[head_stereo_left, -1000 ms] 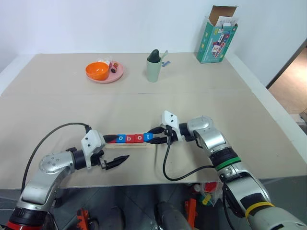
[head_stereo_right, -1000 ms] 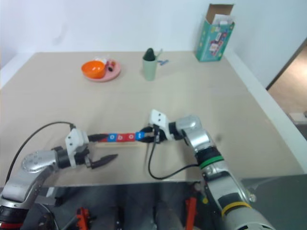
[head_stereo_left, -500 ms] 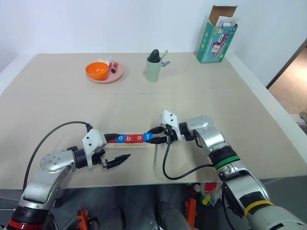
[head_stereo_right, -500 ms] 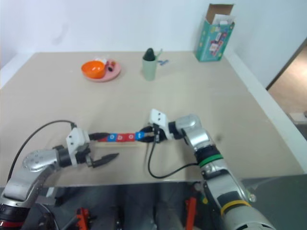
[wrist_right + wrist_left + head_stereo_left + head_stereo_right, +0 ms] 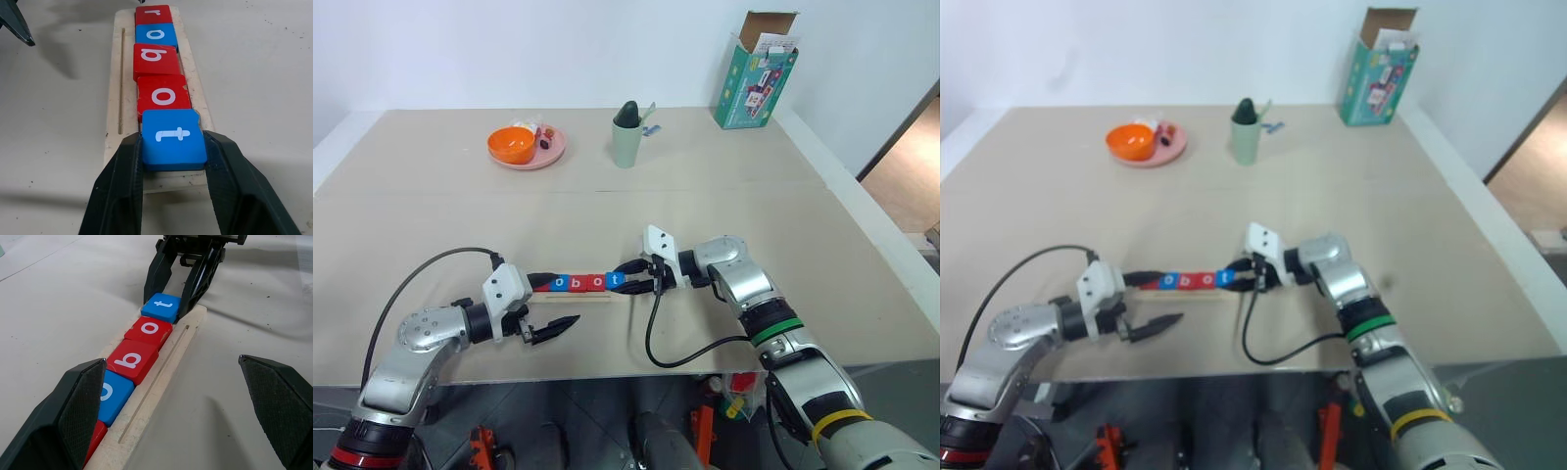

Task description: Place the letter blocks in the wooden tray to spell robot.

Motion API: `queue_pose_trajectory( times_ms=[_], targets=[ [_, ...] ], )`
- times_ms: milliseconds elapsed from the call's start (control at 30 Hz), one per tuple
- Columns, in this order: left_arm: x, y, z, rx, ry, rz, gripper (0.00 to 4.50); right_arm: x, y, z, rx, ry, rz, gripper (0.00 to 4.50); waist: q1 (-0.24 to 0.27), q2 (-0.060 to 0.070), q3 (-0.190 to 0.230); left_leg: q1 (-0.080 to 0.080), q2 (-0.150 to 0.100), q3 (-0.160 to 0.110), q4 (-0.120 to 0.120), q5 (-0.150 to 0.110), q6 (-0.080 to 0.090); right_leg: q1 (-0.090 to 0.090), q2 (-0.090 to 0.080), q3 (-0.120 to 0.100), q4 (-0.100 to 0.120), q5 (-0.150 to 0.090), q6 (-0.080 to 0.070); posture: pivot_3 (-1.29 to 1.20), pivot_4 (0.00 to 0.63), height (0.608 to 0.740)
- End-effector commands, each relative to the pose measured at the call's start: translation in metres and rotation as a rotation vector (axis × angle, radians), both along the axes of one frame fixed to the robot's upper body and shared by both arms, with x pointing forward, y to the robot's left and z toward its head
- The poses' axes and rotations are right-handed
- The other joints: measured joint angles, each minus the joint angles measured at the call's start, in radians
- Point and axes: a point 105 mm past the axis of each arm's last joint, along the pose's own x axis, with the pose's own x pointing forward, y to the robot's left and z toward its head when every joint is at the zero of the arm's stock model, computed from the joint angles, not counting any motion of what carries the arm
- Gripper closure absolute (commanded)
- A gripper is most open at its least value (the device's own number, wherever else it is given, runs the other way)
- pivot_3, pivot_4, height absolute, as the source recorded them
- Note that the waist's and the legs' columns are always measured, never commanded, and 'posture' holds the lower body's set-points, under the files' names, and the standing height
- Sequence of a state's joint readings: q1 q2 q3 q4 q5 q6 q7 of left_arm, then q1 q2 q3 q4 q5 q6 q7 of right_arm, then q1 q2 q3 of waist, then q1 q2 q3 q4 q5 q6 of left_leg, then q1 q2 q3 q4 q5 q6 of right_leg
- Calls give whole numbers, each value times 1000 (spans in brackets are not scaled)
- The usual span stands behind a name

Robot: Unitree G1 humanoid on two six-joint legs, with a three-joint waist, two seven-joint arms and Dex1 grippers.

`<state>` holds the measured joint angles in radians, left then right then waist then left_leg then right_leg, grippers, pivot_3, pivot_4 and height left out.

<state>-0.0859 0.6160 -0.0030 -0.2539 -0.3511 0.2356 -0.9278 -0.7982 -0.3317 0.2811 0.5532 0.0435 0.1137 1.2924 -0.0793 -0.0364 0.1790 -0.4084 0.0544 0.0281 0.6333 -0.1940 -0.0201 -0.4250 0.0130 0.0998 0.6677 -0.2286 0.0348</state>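
Observation:
The wooden tray [image 5: 115, 73] lies on the beige table near its front edge. Five letter blocks sit in a row on it: red r [image 5: 153, 13], blue o [image 5: 156, 35], red b [image 5: 156, 59], red o [image 5: 164, 96], blue t [image 5: 172, 138]. My right gripper [image 5: 625, 280] reaches in from the right end of the tray. Its two fingers press against both sides of the blue t block, which rests on the tray. At the tray's left end my left gripper [image 5: 563, 299] stands open, one finger over the row's left end, the other over bare table in front.
At the back stand a pink plate [image 5: 553, 152] with an orange bowl [image 5: 512, 145], a green cup [image 5: 626, 137] and a teal box [image 5: 756, 78]. Black cables loop from both wrists near the table's front edge [image 5: 607, 370].

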Motion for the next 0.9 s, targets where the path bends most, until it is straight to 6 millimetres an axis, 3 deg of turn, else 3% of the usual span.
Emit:
queue_pose_trajectory(
  times_ms=[33, 167, 267, 433, 600, 833, 900],
  targets=[
    [0, -1, 7, 7, -38, -11, 0, -1, 5, 7, 2, -13, 25, 1255, 0, 0, 0, 0, 0, 0, 0, 0, 0, 0, 0, 0, 0, 0, 0, 0, 150, 740],
    [1, -1, 7, 6, -41, -10, 0, 0, 6, 11, 14, -12, 20, 24, 0, 0, 0, 0, 0, 0, 0, 0, 0, 0, 0, 0, 0, 0, 0, 0, 150, 740],
    [2, 0, 9, 0, -44, -4, 0, 1, 5, 17, 33, -24, 10, 24, 0, 0, 0, 0, 0, 0, 0, 0, 0, 0, 0, 0, 0, 0, 0, 0, 150, 740],
    [11, 18, 28, -96, -64, 122, 0, 7, -1, 49, 156, -61, -90, 24, 0, 0, 0, -2, 0, 0, -1, 0, 0, -2, 0, -1, 0, 0, 0, 0, 150, 740],
    [6, 34, 26, -88, -82, 192, 0, -14, 12, 67, 233, -81, -129, 24, 0, 0, 0, -2, 1, -1, -3, -1, -2, -3, 0, -1, 0, -1, 3, 0, 150, 740],
    [2, 38, 27, -132, -92, 239, 0, -39, 48, 57, 276, -60, -141, 24, 2, 0, 0, -13, 1, -1, -3, -3, -4, -14, 0, -2, 1, -1, 4, 0, 150, 740],
    [0, 38, 26, -134, -88, 240, 0, -40, 57, 53, 280, -64, -146, 546, 1, 0, 0, -15, 1, -1, -2, -3, -4, -14, 0, -2, 1, -1, 5, 0, 150, 740]
  ],
)
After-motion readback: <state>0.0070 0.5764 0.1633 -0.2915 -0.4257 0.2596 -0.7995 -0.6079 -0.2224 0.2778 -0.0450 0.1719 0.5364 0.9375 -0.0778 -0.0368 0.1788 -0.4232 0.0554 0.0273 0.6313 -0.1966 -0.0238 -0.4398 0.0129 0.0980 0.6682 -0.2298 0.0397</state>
